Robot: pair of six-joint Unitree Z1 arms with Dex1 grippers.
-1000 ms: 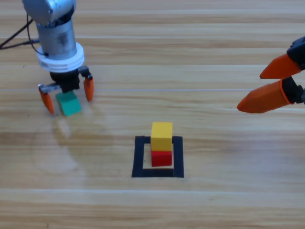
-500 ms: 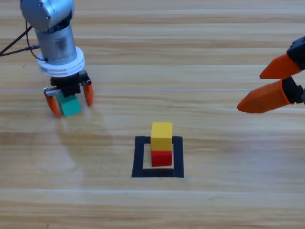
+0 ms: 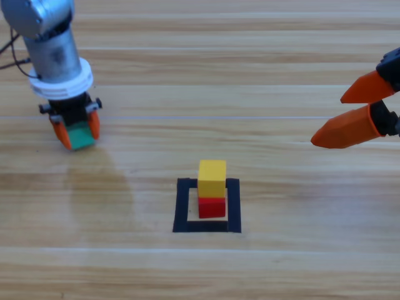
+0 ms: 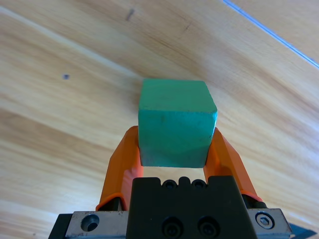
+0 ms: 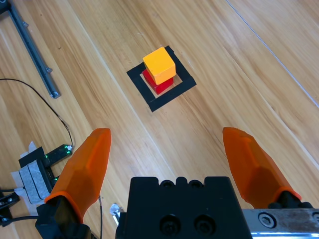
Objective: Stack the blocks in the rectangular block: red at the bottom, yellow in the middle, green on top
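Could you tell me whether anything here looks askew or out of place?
Only a small thing: the yellow cube sits slightly twisted on the red cube inside the tape outline, so their edges do not line up. Otherwise, the left gripper holds the green cube squarely, and the right gripper waits open.

left arm reaches down at the picture's far left, its left gripper (image 3: 75, 129) clamped on the green cube (image 4: 175, 122); right gripper (image 3: 355, 112) waits at the right edge, jaws spread.
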